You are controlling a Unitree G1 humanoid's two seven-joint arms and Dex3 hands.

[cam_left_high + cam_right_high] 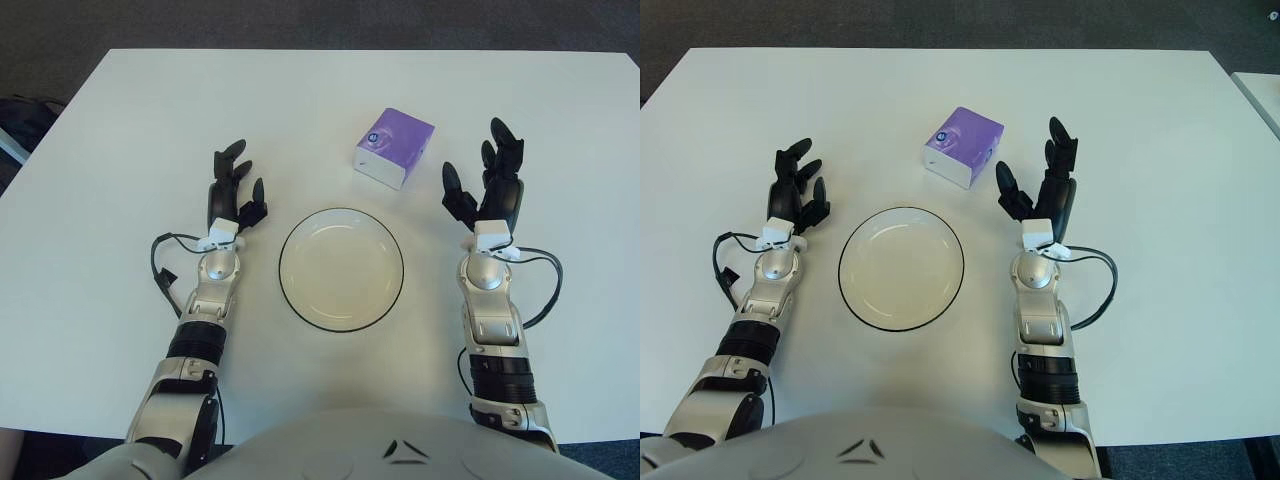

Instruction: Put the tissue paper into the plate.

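Observation:
A purple and white tissue pack [394, 148] lies on the white table behind the plate, to its right. The cream plate [341, 269] with a dark rim is empty and sits between my two arms. My right hand [489, 183] is raised to the right of the tissue pack, a short gap away, fingers spread and holding nothing. My left hand [235, 188] shows left of the plate with its fingers relaxed and empty.
The white table [120, 130] spreads wide around the objects, with dark floor beyond its far and left edges. Black cables loop beside both wrists [160, 262].

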